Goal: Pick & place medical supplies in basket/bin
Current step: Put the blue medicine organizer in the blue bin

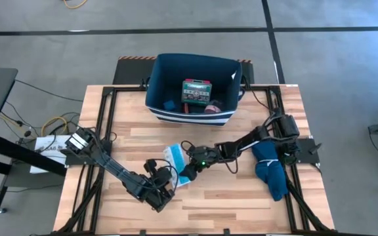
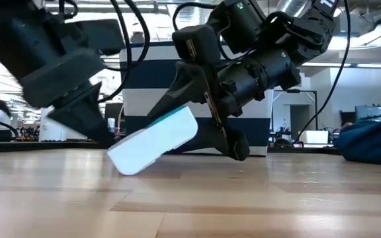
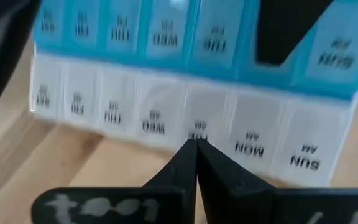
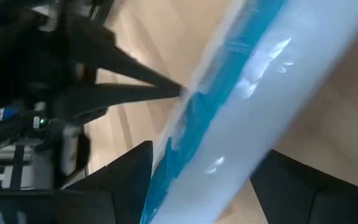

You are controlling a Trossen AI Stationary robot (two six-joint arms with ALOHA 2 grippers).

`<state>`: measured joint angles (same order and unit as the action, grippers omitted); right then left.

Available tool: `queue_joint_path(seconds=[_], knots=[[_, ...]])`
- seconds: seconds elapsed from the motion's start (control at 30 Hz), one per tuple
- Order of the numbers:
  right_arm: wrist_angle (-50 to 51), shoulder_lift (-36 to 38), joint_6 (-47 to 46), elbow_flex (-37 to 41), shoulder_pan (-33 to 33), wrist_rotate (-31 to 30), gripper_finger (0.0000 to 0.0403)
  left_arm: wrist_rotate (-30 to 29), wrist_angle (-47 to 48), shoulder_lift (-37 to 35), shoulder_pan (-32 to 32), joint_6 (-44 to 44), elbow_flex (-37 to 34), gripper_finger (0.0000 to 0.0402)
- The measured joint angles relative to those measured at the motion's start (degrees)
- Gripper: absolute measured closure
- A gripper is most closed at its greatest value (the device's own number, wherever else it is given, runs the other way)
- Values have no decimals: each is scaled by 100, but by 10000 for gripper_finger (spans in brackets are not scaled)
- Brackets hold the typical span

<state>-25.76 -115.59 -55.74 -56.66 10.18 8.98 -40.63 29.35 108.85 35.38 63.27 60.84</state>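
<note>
The light-blue pill organiser sits tilted on the wooden table in front of the navy-blue bin. In the low view its one long side is low by the table and the other is raised. My right gripper reaches in from the table's right and is part open around it. My left gripper comes from the near left, shut, with its tips at the organiser's white side. The green first-aid box and other small items lie in the bin. My left gripper has its shut fingertips against the organiser's white long side, near the middle compartments, slanting down from the near-left. My right gripper straddles the organiser across its width, one finger on the blue lid side and one finger on the white underside, slanting down from the right. The organiser is tilted; whether its low side touches the table I cannot tell.
A long dark-blue cloth lies at the table's right edge beside the right arm's base. The bin stands at the far middle, with bare wood between it and the grippers. Cables and a paper lie off the table's left.
</note>
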Motion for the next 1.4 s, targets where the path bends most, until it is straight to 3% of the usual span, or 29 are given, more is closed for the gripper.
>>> queue_joint_path(seconds=[0.13,0.43,0.8,1.07,1.2,1.4], knots=[[-52,-9,47,15,63,-121,158,339,-213,64,-35,-326,-37,401],[131,0,89,9,131,-326,182,65,-393,29,-172,-676,-24,401],[-94,28,358,-2,221,-162,255,-174,-600,21,-69,-973,-24,401],[-162,17,544,-7,282,-108,257,-280,-582,-54,163,-971,-22,401],[-381,-6,561,7,320,-117,258,-296,-412,-338,350,-951,-19,401],[-812,-24,675,13,372,-27,258,-706,36,-1307,773,-924,2,401]])
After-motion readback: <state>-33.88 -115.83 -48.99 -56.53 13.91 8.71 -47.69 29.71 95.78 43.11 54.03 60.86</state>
